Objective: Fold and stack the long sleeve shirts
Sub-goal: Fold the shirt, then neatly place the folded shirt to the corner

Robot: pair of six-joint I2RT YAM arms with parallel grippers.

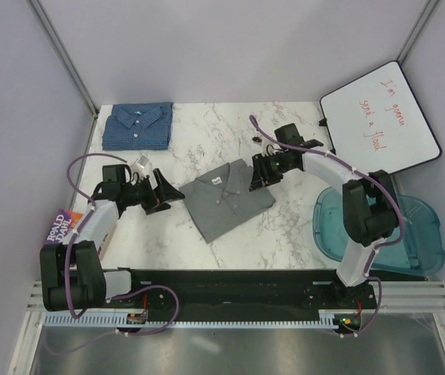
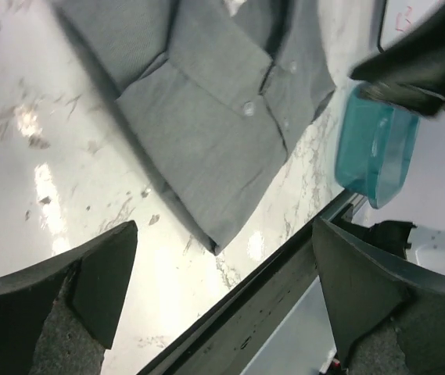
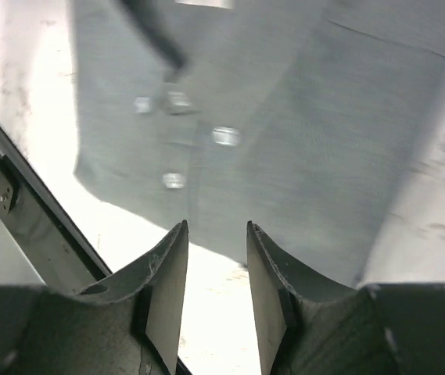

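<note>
A plain grey shirt (image 1: 226, 197) lies folded in the middle of the table, collar towards the back. A blue checked shirt (image 1: 138, 125) lies folded at the back left. My left gripper (image 1: 174, 197) is wide open and empty just left of the grey shirt. In the left wrist view the grey shirt (image 2: 214, 117) lies beyond that gripper (image 2: 224, 234), apart from it. My right gripper (image 1: 255, 178) is at the grey shirt's right edge near the collar. In the right wrist view the gripper (image 3: 216, 230) is narrowly open and empty, above the table just short of the shirt's (image 3: 285, 117) edge.
A whiteboard (image 1: 378, 117) with red writing leans at the back right. A teal plastic tub (image 1: 378, 226) sits at the right edge and shows in the left wrist view (image 2: 375, 156). A colourful book (image 1: 62, 226) lies at the left edge.
</note>
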